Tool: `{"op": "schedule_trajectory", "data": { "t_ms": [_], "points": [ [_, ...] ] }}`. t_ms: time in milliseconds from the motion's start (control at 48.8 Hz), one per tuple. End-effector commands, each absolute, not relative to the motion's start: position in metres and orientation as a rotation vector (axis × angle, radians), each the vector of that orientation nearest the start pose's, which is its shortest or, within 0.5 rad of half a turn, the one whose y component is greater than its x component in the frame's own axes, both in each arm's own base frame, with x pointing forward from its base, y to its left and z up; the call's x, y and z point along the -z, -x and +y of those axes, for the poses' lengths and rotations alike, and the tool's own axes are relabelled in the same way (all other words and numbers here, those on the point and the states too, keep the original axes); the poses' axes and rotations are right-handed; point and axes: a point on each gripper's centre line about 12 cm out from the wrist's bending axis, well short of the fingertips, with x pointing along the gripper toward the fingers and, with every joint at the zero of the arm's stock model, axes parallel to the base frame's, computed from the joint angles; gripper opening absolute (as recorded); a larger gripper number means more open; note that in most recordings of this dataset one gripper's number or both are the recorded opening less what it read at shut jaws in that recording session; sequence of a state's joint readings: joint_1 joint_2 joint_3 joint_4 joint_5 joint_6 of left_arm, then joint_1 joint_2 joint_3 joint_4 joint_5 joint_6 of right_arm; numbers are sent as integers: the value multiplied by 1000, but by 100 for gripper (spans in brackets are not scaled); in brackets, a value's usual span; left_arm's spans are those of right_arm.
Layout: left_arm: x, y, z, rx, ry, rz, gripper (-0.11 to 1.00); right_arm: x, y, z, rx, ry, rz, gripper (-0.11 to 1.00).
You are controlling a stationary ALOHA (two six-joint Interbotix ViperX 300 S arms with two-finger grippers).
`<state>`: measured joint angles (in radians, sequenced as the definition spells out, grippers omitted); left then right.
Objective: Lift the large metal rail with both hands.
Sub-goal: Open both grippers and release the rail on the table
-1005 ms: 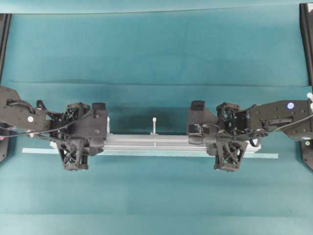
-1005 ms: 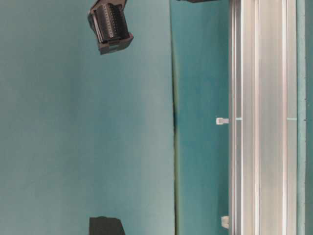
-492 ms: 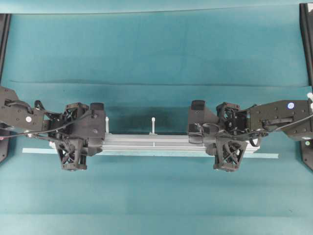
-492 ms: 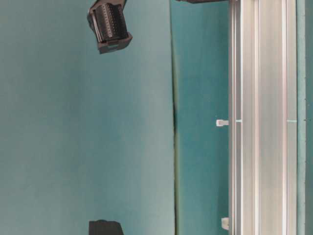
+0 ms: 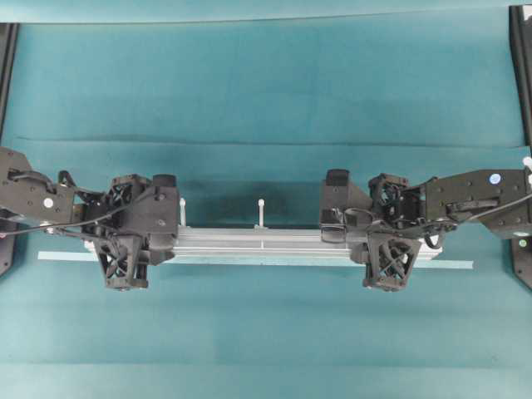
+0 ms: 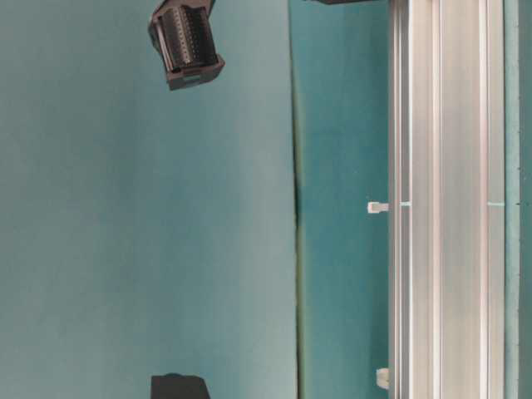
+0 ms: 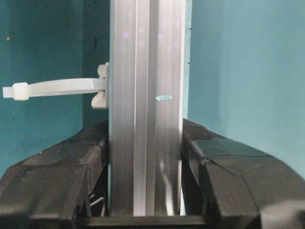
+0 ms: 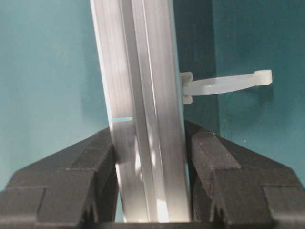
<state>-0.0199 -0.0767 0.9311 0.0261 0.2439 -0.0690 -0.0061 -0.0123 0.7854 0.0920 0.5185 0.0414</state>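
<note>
While you looked down from overhead, the large metal rail (image 5: pixel 262 241) ran left-right across the lower middle of the teal mat (image 5: pixel 266 91), grooves lengthwise, white pegs (image 5: pixel 261 212) sticking off its far edge. It sat over a thin pale-blue strip (image 5: pixel 453 264), just nearer the camera. The left gripper (image 5: pixel 125 241) was clamped across the rail near its left end, the right gripper (image 5: pixel 386 245) near its right end; both arms came in low from the sides. Your wrist views showed black fingers (image 7: pixel 62 176) pressed on both rail flanks, same on the right (image 8: pixel 71 176). I couldn't tell whether the rail was off the mat.
</note>
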Motion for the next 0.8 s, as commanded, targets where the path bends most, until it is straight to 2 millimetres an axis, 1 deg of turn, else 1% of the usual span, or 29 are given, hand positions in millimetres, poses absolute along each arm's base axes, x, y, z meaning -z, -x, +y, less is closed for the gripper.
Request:
{"op": "schedule_trajectory", "data": {
  "t_ms": [0, 164, 328, 349, 369, 390, 410, 431, 513, 554, 595, 636, 656, 779],
  "points": [
    [-93, -281, -6, -14, 31, 1132, 36, -98, -296, 3, 61, -165, 1320, 39],
    [-92, -280, -4, -23, 38, 1135, 36, -99, -297, 3, 62, -167, 1316, 39],
    [-94, -284, -2, -29, 41, 1124, 36, -99, -297, 3, 63, -168, 1309, 40],
    [-94, -284, -2, -29, 41, 1126, 36, -98, -296, 3, 63, -168, 1314, 40],
    [-94, -284, -1, -30, 42, 1126, 37, -99, -297, 3, 63, -168, 1313, 43],
    [-94, -284, -1, -31, 43, 1126, 39, -99, -297, 3, 63, -168, 1311, 48],
    [-94, -284, -2, -29, 43, 1126, 44, -99, -297, 3, 63, -168, 1313, 53],
    [-94, -284, -2, -29, 43, 1126, 51, -99, -297, 3, 63, -168, 1311, 59],
    [-94, -283, -2, -25, 36, 1126, 75, -99, -297, 4, 61, -167, 1311, 81],
    [-94, -283, -2, -23, 32, 1126, 85, -98, -297, 4, 61, -166, 1313, 89],
    [-94, -283, -1, -22, 30, 1127, 92, -99, -297, 4, 58, -163, 1308, 94],
    [-93, -283, -1, -21, 27, 1129, 97, -99, -297, 4, 59, -163, 1310, 97],
    [-94, -283, -1, -20, 26, 1127, 98, -99, -297, 4, 59, -164, 1308, 97],
    [-93, -282, -1, -18, 21, 1130, 97, -98, -297, 4, 61, -166, 1310, 96]
  ]
}}
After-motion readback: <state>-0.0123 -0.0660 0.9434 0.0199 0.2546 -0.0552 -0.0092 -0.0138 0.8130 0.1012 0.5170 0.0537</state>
